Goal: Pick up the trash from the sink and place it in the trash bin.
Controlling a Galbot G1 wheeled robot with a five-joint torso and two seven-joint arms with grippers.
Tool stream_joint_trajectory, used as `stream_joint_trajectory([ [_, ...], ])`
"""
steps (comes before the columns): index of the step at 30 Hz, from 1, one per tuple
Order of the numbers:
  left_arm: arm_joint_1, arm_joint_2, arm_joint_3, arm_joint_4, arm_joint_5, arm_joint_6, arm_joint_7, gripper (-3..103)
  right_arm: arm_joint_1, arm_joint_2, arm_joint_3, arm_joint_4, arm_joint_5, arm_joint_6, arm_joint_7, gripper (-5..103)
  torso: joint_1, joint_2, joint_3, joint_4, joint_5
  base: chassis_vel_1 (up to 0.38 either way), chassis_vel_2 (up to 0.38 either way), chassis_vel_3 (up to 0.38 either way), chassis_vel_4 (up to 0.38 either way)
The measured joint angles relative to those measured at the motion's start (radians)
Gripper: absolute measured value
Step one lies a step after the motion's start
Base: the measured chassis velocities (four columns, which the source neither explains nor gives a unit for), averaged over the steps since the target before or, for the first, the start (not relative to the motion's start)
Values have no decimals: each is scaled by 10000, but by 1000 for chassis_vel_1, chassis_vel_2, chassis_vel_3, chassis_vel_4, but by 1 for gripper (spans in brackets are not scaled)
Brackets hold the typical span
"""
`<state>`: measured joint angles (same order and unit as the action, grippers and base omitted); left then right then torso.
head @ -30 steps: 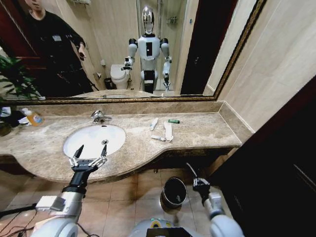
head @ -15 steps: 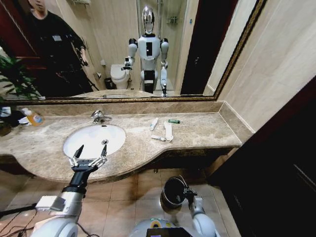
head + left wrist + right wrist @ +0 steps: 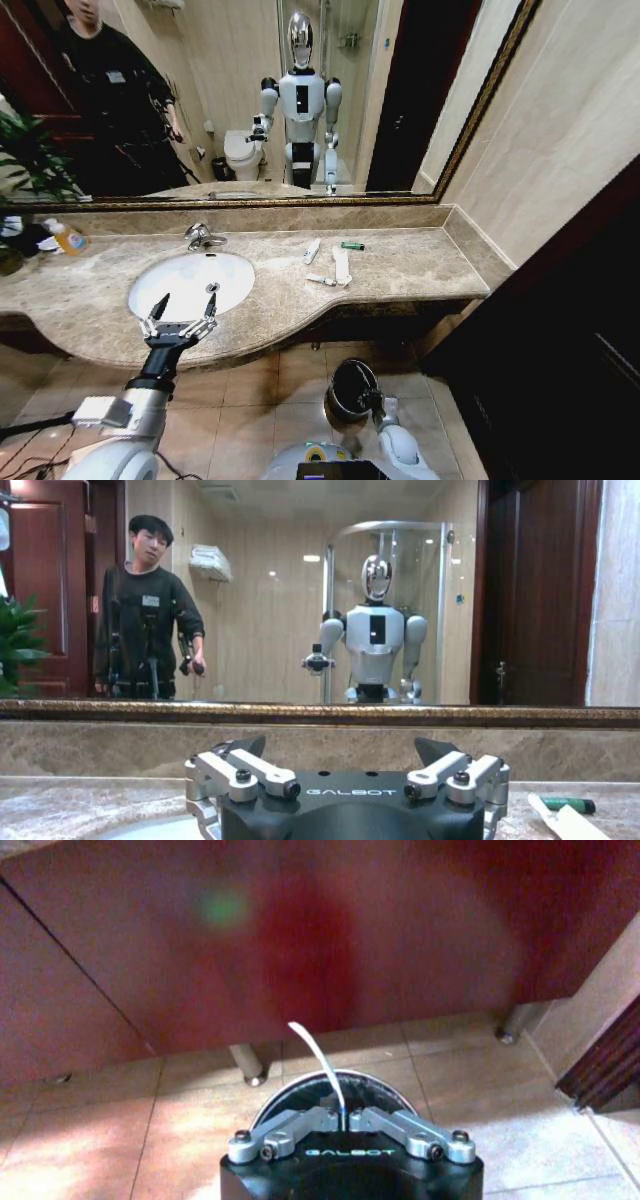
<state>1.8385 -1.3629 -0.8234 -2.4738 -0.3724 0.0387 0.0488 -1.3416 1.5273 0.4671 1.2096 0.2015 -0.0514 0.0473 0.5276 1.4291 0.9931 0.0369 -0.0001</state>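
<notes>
Above the trash bin (image 3: 335, 1091), right gripper (image 3: 340, 1119) jaws pinch a white strip (image 3: 318, 1061); left gripper (image 3: 180, 315) jaws gape.

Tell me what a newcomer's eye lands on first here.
Probably the right tool, low above the trash bin on the tiled floor, pinching a slim white strip that curves up from it. Next, the left tool, spread open at the front rim of the sink. More white trash lies on the marble counter, right of the basin.

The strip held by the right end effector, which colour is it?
White. The strip shows best in the right wrist view, pinched in the right end effector above the trash bin.
</notes>
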Motion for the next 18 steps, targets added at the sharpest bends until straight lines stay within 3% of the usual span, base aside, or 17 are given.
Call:
stream_joint_trajectory([
  [18, 0, 0, 0, 0, 0, 0, 0, 100, 360, 229, -118, -294, 93, 100, 26, 1, 0, 0, 0, 0, 0, 0, 0, 0, 0],
])
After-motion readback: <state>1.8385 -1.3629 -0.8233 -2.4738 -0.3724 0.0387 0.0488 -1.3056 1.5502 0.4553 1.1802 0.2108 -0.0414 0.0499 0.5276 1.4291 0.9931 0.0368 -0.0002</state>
